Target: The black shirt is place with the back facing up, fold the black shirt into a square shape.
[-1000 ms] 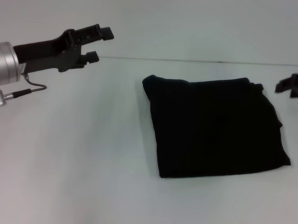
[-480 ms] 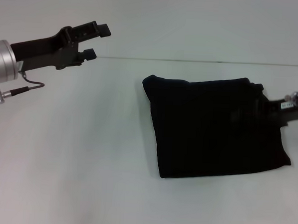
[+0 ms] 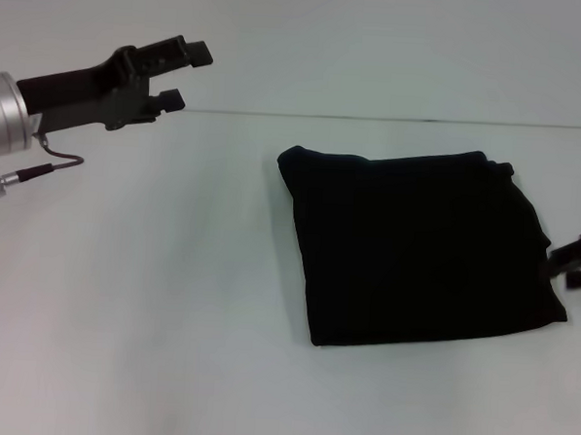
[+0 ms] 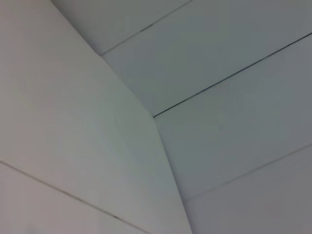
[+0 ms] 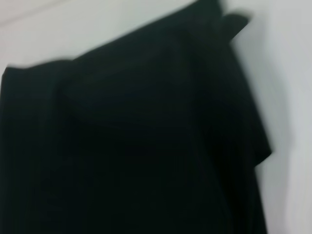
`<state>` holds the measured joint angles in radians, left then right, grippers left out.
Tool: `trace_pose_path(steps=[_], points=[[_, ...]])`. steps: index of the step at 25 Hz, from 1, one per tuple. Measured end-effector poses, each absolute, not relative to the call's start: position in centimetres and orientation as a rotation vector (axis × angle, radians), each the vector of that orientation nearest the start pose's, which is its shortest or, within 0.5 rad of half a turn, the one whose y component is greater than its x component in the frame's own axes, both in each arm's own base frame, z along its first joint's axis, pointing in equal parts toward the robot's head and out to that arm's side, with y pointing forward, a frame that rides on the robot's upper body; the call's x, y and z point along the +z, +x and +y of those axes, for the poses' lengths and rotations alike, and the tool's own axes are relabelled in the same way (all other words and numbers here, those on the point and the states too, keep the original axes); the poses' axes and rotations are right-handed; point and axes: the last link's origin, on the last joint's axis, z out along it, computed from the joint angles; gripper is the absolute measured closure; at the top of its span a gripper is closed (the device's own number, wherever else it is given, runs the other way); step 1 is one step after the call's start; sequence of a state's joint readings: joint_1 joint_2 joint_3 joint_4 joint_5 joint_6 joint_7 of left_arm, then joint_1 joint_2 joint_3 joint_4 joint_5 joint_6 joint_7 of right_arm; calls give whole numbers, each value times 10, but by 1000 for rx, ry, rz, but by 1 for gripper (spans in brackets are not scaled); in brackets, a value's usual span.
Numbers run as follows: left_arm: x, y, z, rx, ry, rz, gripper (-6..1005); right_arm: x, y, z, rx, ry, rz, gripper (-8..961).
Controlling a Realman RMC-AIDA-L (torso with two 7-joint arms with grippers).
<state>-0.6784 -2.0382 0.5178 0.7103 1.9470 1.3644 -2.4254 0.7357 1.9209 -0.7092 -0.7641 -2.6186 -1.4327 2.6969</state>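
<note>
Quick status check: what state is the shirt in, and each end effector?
black shirt: folded into a rough square, lying flat on the table.
left end effector: open, raised off to the left, holding nothing.
right end effector: at the shirt's right edge, mostly out of view.

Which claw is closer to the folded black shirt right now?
The right. The right claw sits just off the black shirt's right edge, at the picture's border. The left claw hangs open well away, up past the shirt's far left corner.
</note>
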Motion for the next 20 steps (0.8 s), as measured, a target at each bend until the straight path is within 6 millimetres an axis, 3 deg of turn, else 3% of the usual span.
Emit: trace_pose_path(steps=[4, 8, 13, 16, 20], points=[[49, -233, 399, -970, -2117, -1828, 52, 101, 279, 403, 233, -2021, 1757, 445], [29, -236, 375, -777, -2232, -2006, 55, 126, 270, 413, 512, -2041, 1670, 437], [0, -243, 346, -665, -2270, -2207, 58, 148, 268, 424, 589, -2006, 1640, 428], [-26, -251, 338, -624, -2189, -2301, 105, 152, 264, 429, 608, -1990, 1638, 316], [-40, -255, 337, -630, -2123, -2341, 173, 152, 257, 433, 621, -2003, 1628, 166]])
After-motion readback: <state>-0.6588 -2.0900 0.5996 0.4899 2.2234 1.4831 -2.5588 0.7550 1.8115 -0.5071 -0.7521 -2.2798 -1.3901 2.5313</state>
